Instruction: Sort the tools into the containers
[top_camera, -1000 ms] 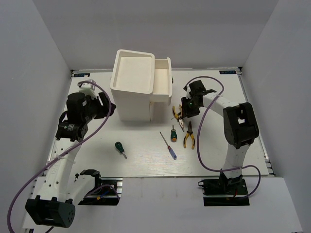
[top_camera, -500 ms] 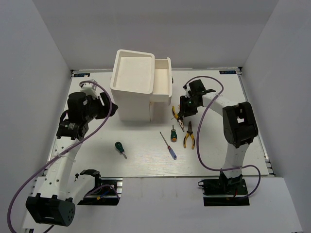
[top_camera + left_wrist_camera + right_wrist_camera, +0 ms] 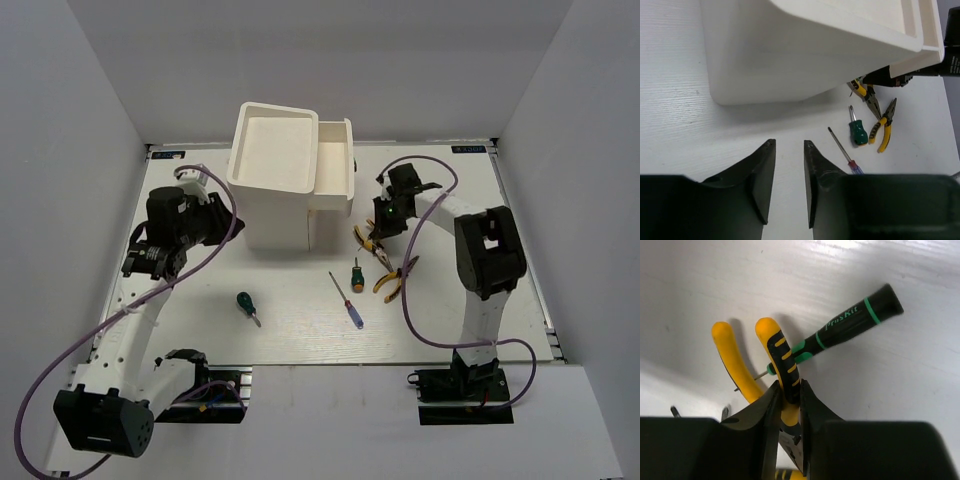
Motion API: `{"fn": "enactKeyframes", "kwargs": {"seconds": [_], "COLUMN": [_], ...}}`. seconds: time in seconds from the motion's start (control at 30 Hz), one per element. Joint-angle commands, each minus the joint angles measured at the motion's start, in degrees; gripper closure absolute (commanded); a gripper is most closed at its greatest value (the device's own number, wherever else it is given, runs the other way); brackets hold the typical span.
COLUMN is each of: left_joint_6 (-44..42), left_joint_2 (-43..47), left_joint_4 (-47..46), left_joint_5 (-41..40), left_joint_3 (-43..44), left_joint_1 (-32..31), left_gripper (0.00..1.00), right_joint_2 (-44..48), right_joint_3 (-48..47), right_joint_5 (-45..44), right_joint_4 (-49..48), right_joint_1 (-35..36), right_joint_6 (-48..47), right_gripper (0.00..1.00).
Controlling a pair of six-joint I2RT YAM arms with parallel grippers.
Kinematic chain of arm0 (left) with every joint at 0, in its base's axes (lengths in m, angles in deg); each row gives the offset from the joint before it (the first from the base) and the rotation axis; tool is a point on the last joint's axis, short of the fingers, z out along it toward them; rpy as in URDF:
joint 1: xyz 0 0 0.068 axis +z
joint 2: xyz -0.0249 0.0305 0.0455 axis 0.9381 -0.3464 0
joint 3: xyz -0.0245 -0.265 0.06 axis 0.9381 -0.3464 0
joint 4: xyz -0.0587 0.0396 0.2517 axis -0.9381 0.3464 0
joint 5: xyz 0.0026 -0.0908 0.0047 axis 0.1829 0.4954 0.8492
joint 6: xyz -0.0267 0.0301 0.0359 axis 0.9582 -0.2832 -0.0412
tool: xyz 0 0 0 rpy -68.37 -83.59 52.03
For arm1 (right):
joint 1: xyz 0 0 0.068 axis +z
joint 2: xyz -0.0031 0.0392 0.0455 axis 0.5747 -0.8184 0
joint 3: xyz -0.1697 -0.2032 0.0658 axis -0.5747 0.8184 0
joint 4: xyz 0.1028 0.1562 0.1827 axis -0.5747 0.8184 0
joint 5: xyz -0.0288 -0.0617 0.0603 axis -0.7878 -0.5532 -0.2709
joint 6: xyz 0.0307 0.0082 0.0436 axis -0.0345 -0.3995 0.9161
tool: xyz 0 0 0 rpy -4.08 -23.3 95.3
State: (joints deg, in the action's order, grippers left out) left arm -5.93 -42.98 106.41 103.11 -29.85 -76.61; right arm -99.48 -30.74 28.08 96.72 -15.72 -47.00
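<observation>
While the right end effector sits low beside the cabinet, its fingers are closed tight on one yellow-and-black handle of the pliers. The other handle splays free to the left in the wrist view. The pliers are still resting on the desk.

A thin dark-handled screwdriver with green rings lies just behind the gripped handle, its shaft running under it.

The drawer is pulled out at the top right of the cabinet. The gripped pliers sit on the near side of it, close to the cabinet's right corner.

Loose on the desk, near the right arm:
- second pliers, just to the near side of the gripped pair
- stubby green screwdriver, beside them to the left
- thin blue-handled screwdriver, lying diagonally, nearer still

Another stubby green screwdriver lies well apart, on the near-left side of the cabinet.

Left end effector hangs above the desk at the cabinet's left side. Its fingers are parted by a narrow gap and grip nothing.
</observation>
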Motion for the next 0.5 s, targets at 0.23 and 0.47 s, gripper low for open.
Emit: {"fn": "enactKeyframes", "kwargs": {"seconds": [0.23,0.47], "left_joint_6": [-0.65,-1.18], "left_joint_2": [-3.73,-4.35], "left_joint_4": [-4.88,-4.88], "left_joint_5": [8.87,6.94], "left_joint_3": [0.44,1.05], "left_joint_1": [-6.47,-11.4], "left_gripper": [0.66,0.58], "right_joint_2": [19.24,24.0], "right_joint_3": [-0.75,-10.76], "right_joint_5": [9.31,8.96], "right_joint_4": [7.29,1.65], "right_joint_1": [-4.23,-5.91], "right_joint_6": [-9.63,-12.89], "right_gripper": [1.0,1.0]}}
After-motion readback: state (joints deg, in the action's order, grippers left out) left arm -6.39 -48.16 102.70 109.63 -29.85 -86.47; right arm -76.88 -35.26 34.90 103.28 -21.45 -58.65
